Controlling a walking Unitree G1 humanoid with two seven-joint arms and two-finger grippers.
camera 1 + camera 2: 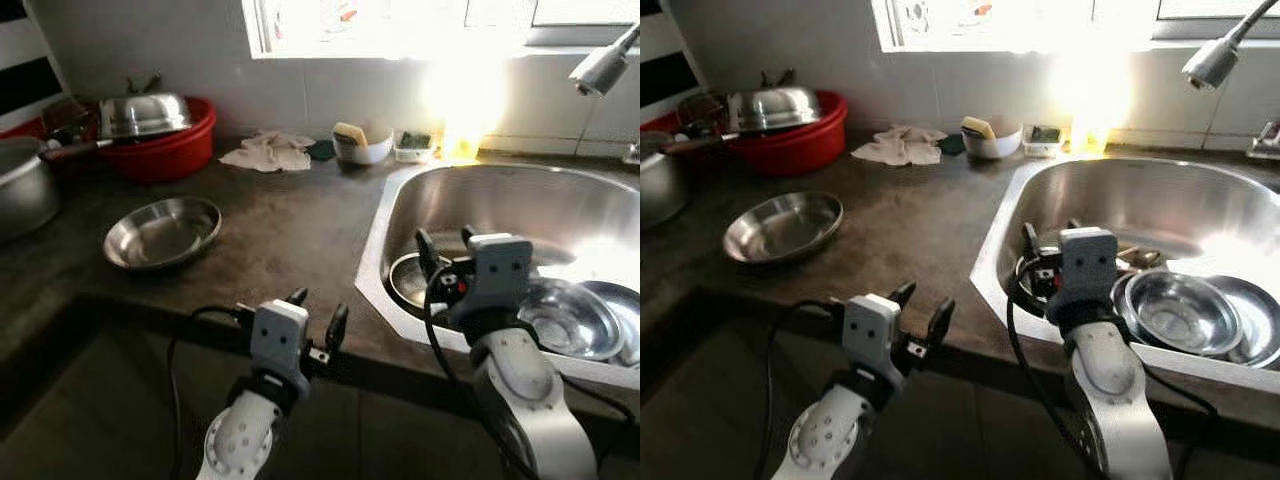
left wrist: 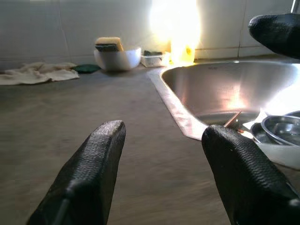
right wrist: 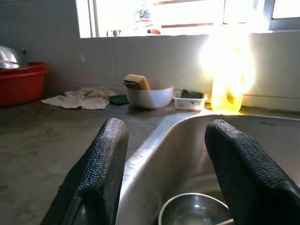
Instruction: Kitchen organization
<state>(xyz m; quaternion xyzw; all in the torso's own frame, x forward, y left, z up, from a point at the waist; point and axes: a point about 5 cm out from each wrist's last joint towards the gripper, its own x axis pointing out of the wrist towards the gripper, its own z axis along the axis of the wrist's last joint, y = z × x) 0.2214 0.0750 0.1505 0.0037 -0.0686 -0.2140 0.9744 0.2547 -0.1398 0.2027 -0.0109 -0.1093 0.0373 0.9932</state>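
A dark, mottled stone-look countertop (image 1: 290, 225) runs along a pale tiled wall under a bright window (image 1: 390, 22), whose glare washes out the middle of the backsplash. Set into the counter on the right is a stainless steel sink (image 1: 480, 195), with a spray faucet head (image 1: 603, 68) hanging over its far corner.

In the sink basin lie several shallow steel bowls (image 1: 565, 318), shiny and nested or overlapping; one small bowl (image 3: 199, 213) sits right under the right gripper. On the counter to the left rests another shallow steel dish (image 1: 162, 232), upright and well apart from the sink. Behind it stands a red plastic basin (image 1: 165, 145) holding a domed steel lid (image 1: 145, 113), and a grey pot (image 1: 22, 185) is at the far left edge. Along the wall are a crumpled white cloth (image 1: 268, 152), a white bowl with a yellow-and-green sponge (image 3: 149, 96), a small clear tray (image 3: 190, 101) and what seems to be a yellow bottle (image 3: 228, 91), half lost in glare.

Faint embossed lettering shows on the sink rim in the right wrist view, too small to read.

The left gripper (image 1: 318, 318) hovers at the counter's front edge, fingers spread and empty. The right gripper (image 1: 445, 245) hangs over the sink's near rim, fingers likewise parted, holding nothing
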